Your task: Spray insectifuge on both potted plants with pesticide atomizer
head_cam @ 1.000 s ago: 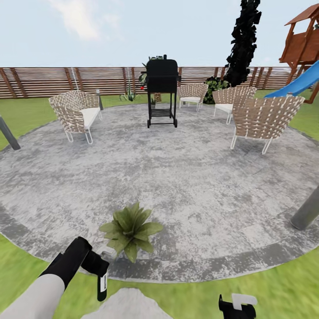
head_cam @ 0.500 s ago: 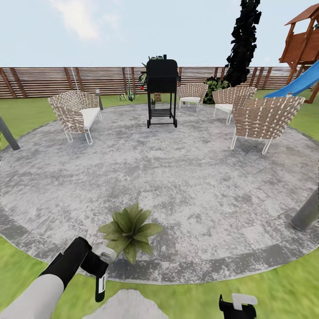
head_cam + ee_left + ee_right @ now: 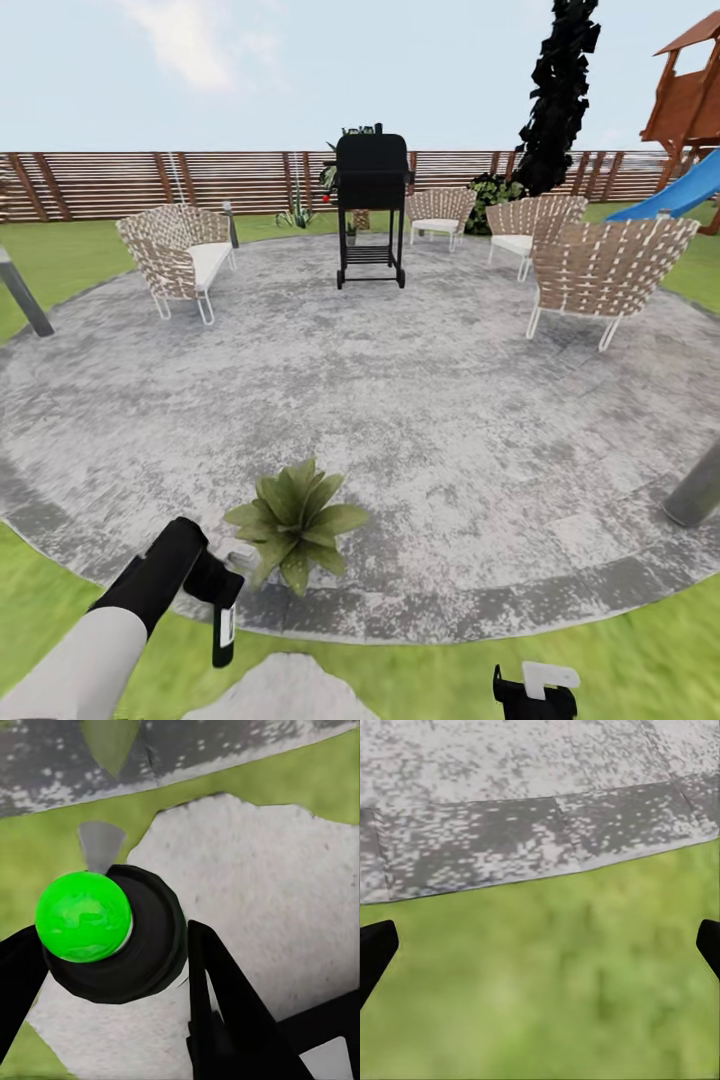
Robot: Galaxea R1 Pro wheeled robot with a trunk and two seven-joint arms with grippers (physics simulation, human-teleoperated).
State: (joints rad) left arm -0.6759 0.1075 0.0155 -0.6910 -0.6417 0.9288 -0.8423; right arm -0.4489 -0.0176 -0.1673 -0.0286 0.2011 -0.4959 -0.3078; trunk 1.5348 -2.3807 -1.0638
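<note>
Tilting further nozzle-up, the pesticide atomizer (image 3: pixel 224 625) is hanging clamped in your left gripper (image 3: pixel 215 592), potted plant (image 3: pixel 293 518) lying just ahead-right.

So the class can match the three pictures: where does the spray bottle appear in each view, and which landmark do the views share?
Head view: spray bottle at lower left, in the left gripper, beside the potted plant.
Left wrist view: spray bottle seen end-on between the fingers.
Right wrist view: not in it.
Shared landmark: paving edge meeting grass.
</note>
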